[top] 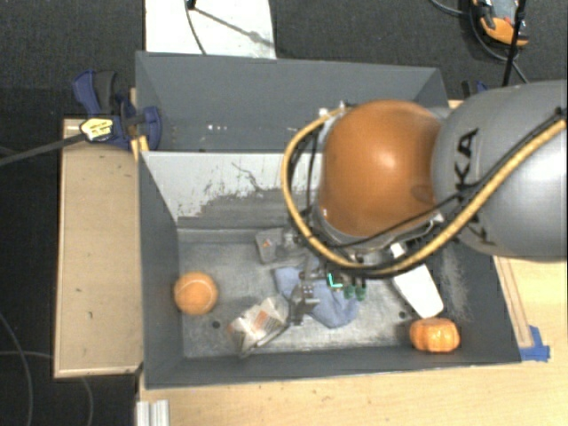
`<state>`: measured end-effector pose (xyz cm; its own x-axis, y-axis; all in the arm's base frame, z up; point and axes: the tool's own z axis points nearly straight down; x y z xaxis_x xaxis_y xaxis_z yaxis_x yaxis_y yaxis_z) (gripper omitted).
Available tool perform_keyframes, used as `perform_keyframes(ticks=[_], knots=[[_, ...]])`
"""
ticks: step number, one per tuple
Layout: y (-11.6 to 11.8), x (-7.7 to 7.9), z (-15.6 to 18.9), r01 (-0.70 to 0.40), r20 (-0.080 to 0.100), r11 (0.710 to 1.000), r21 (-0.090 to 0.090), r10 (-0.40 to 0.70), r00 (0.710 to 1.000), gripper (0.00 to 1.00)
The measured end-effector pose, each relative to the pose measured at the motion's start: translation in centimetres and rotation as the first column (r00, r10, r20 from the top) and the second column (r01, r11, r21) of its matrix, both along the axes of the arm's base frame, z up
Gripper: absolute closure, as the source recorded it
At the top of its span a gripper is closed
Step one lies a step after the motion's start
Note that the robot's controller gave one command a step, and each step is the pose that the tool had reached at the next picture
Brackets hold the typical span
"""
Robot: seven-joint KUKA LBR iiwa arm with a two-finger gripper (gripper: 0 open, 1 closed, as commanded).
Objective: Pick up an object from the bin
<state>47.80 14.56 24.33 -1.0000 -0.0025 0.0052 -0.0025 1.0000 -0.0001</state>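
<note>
In the grey bin, the crumpled blue cloth is found directly beneath the jaws of the gripper, whose opening cannot be told, so only a loose fold may be caught, or the clear packet just beside them dragged along.

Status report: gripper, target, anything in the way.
Gripper down at crumpled blue cloth, bin centre. Grip state unclear. Beside it, clear plastic packet; round orange ball apart, view-left.

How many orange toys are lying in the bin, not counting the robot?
2. A round orange ball lies at the bin's left; a ribbed orange pumpkin shape sits in the near right corner. The arm may hide more.
</note>
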Motion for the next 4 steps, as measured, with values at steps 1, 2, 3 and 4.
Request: perform_keyframes(ticks=[1, 2, 3, 4], knots=[[-0.1, 0.2, 0.4, 0.004, 0.008, 1.0, 0.002, -0.004, 1.0, 0.0], [0.1, 0.5, -0.5, -0.022, 0.014, 1.0, 0.002, 0.021, 1.0, 0.0], [0.5, 0.9, -7.4, -0.11, 0.013, 0.994, 0.002, 0.11, 0.994, 0.0], [0.9, 2.2, -12.4, -0.106, -0.006, 0.994, -0.001, 0.106, 0.994, 1.0]])
